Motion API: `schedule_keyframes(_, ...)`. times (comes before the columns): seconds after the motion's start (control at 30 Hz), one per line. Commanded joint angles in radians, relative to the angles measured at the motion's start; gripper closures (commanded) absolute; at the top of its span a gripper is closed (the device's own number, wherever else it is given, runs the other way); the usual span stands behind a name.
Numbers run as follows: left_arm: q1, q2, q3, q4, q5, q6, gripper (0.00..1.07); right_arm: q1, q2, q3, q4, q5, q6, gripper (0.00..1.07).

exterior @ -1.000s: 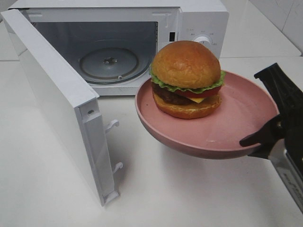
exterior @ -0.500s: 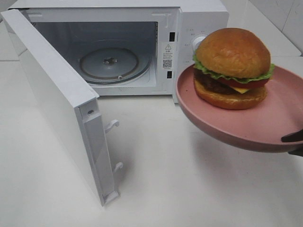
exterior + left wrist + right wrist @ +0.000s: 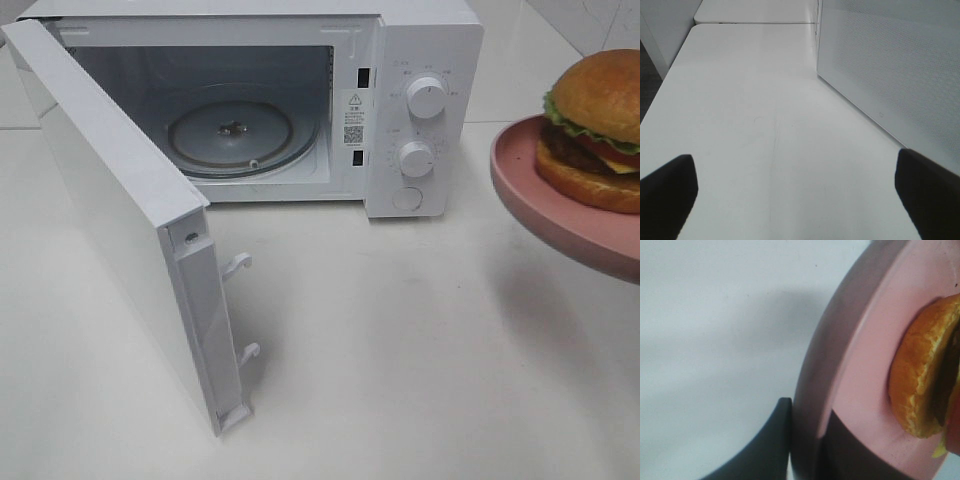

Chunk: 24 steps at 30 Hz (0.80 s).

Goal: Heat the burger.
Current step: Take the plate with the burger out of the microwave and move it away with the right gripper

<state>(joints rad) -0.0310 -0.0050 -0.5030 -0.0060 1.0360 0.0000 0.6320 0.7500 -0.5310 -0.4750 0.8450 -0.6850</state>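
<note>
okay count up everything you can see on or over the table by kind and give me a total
Microwave, door open: 1
Burger: 1
Pink plate, carrying the burger: 1
Grippers: 2, the left gripper and the right gripper
Total: 5

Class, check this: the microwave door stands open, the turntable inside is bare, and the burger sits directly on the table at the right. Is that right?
One thing is wrong. The burger is not on the table; it sits on a pink plate held up in the air, as the exterior high view shows. The microwave door does stand open and the turntable is bare.
</note>
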Motion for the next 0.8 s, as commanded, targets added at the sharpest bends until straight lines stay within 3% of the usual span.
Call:
schedule_keyframes(0.03,0.002,-0.019,0.002,0.001,0.0,0.0,0.06,0.002,-0.011,-0.011,-0.131,0.02,0.197,1.07)
schedule_keyframes(0.47,0.002,-0.019,0.002,0.001,0.0,0.0,0.06,0.002,0.102,-0.011,-0.283,0.203,0.547,1.07)
schedule_keyframes(0.8,0.002,-0.019,0.002,0.001,0.0,0.0,0.06,0.002,0.201,-0.038,-0.322,0.342,0.804,1.07)
